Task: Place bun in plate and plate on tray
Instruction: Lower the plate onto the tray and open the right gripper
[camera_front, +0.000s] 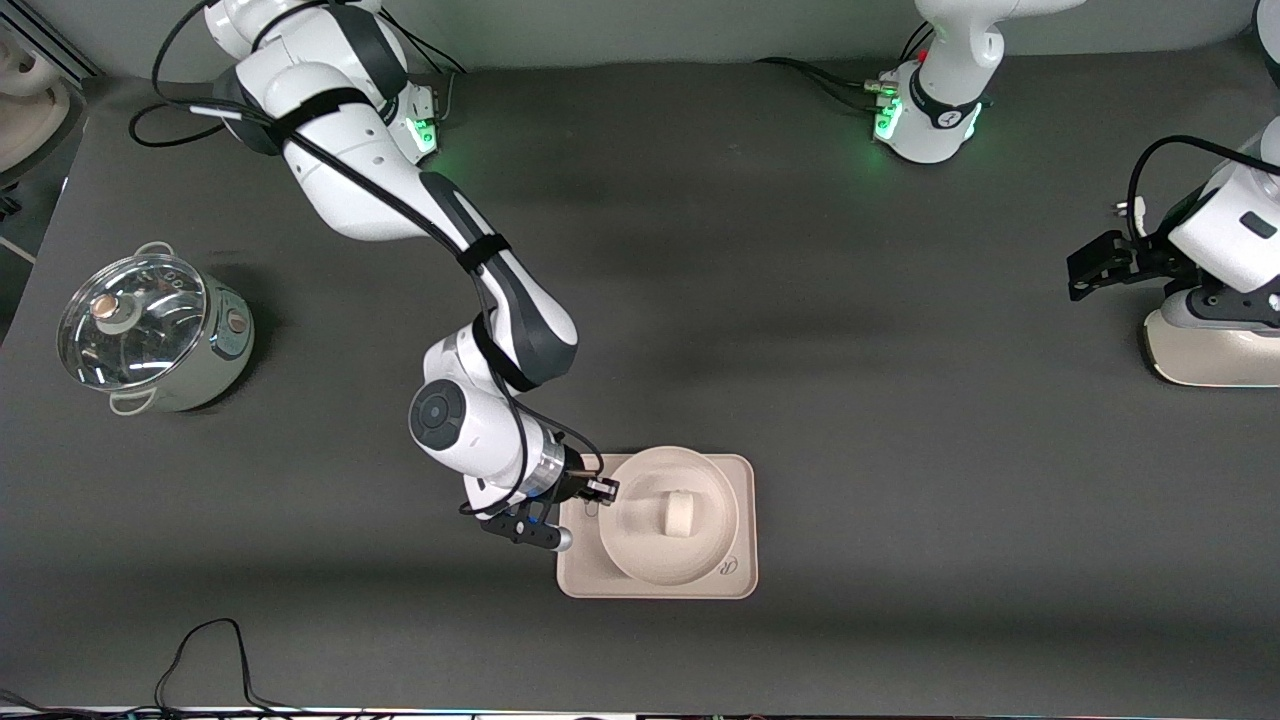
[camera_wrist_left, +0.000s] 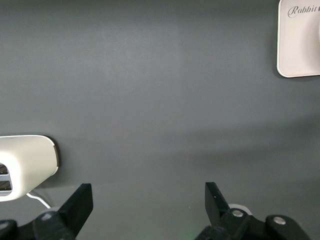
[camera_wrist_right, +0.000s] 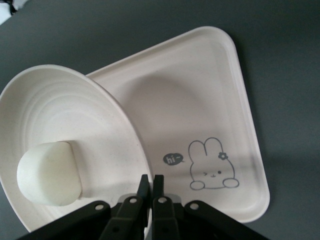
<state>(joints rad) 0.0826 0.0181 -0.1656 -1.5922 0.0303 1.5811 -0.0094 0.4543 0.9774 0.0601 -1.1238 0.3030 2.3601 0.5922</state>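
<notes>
The round plate (camera_front: 640, 470) lies over the rectangular tray (camera_front: 742, 500), with the cream-white bun (camera_front: 680, 514) in it. My right gripper (camera_front: 603, 490) is shut on the plate's rim, on the side toward the right arm's end of the table. In the right wrist view its fingers (camera_wrist_right: 151, 179) pinch the rim of the plate (camera_wrist_right: 75, 115), the bun (camera_wrist_right: 47, 172) sits beside them, and the tray (camera_wrist_right: 200, 100) shows its printed rabbit. The gripped edge looks slightly raised off the tray. My left gripper (camera_front: 1085, 270) is open and empty and waits at the left arm's end; its own view shows it open (camera_wrist_left: 149, 200).
A pot with a glass lid (camera_front: 150, 335) stands at the right arm's end of the table. A beige-white appliance (camera_front: 1210, 350) sits under the left wrist and also shows in the left wrist view (camera_wrist_left: 25, 165). A corner of the tray (camera_wrist_left: 300, 40) shows there too.
</notes>
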